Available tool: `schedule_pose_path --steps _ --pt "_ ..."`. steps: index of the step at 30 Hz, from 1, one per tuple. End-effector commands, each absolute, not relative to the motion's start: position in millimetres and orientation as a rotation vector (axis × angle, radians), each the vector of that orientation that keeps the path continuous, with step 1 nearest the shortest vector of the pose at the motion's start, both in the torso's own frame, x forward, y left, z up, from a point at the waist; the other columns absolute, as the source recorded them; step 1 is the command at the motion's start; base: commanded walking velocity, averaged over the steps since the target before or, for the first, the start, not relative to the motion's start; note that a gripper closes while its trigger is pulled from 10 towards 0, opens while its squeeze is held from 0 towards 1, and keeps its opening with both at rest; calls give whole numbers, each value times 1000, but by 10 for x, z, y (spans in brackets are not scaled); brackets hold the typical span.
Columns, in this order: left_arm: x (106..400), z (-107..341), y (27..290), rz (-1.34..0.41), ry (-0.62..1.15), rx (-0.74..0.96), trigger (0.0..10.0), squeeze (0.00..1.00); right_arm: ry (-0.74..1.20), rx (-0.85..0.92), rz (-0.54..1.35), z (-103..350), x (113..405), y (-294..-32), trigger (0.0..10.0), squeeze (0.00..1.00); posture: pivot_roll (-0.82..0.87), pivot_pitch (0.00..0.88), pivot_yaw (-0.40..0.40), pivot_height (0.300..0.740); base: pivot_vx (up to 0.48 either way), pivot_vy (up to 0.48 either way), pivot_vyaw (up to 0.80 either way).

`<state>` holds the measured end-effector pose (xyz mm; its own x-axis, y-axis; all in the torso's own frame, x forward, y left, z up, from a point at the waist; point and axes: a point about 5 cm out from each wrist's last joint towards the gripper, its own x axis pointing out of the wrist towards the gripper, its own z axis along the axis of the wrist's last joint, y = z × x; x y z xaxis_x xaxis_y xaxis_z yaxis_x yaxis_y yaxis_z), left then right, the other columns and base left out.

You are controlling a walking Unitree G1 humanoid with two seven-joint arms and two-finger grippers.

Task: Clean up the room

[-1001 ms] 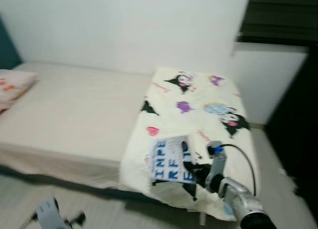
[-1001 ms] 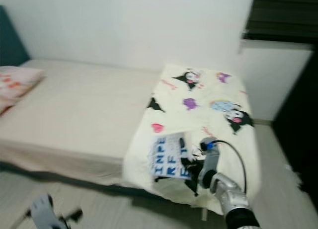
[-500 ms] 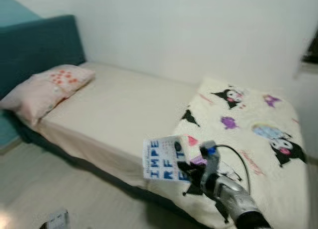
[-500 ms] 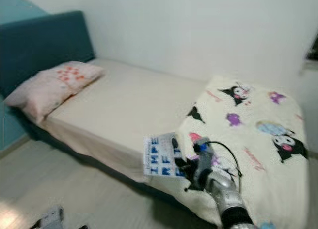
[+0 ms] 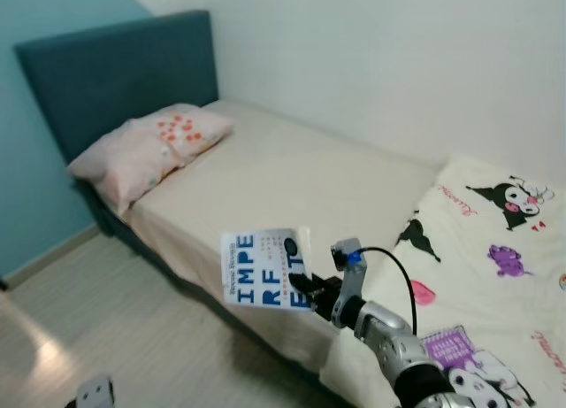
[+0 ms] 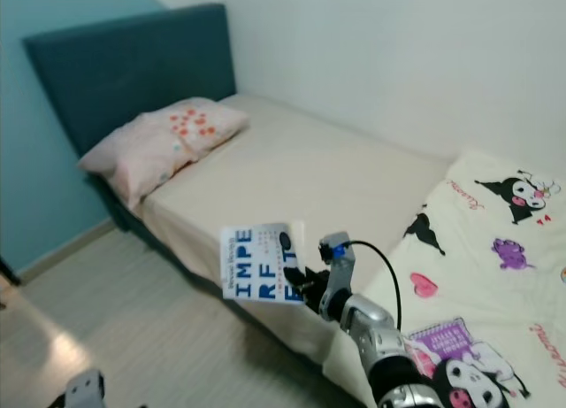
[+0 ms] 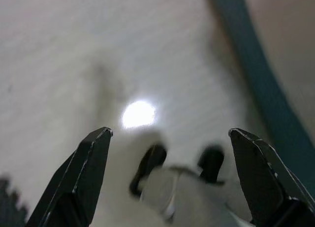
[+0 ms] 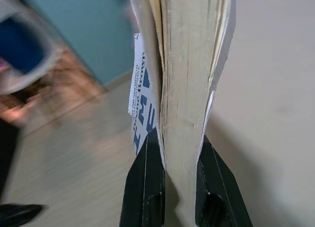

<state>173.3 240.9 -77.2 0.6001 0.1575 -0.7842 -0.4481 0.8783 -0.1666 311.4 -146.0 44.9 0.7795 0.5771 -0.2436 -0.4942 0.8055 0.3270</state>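
My right gripper [image 5: 305, 288] is shut on a white paperback book [image 5: 265, 269] with big blue letters on its cover. It holds the book upright in the air, in front of the bed's near edge. In the right wrist view the book's page edge [image 8: 187, 74] sits clamped between the two black fingers [image 8: 145, 187]. My left gripper [image 7: 167, 178] hangs low over the pale wood floor, its fingers spread wide apart with nothing between them. The left arm's end [image 5: 93, 395] shows at the bottom left of the head views.
A single bed [image 5: 301, 173] with a beige sheet runs along the white wall. A teal headboard [image 5: 106, 76] and a pink pillow [image 5: 146, 147] are at its left end. A cream cartoon blanket [image 5: 491, 275] with a purple notebook printed on it covers the right end. Wood floor [image 5: 106, 328] lies at left.
The camera has swung left: the headboard, pillow and teal wall have come into view and the blanket has slid right. The book stays held in my right gripper.
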Motion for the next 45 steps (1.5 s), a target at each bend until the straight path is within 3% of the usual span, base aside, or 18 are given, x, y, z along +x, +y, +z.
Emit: schedule_pose_path --steps 1,7,30,39,45 --pt "1694 -807 2354 350 883 -369 10000 0 325 244 546 470 3148 -1525 10000 0 -13 0 -25 740 480 0 0" --pt "1722 -802 2324 343 879 -372 10000 0 325 235 555 442 3131 -1534 10000 0 -12 0 -30 740 480 0 0" --pt "1756 -799 2278 329 879 -364 10000 0 300 185 725 482 3077 -1414 10000 0 -17 0 -27 740 480 0 800" --pt "1775 -792 2268 320 876 -363 10000 0 289 204 643 486 3115 -1491 10000 0 -17 0 -24 740 480 0 800" --pt "1810 -778 2262 316 869 -357 10000 0 335 250 469 421 3153 -1664 10000 0 -18 0 -22 740 412 0 267"
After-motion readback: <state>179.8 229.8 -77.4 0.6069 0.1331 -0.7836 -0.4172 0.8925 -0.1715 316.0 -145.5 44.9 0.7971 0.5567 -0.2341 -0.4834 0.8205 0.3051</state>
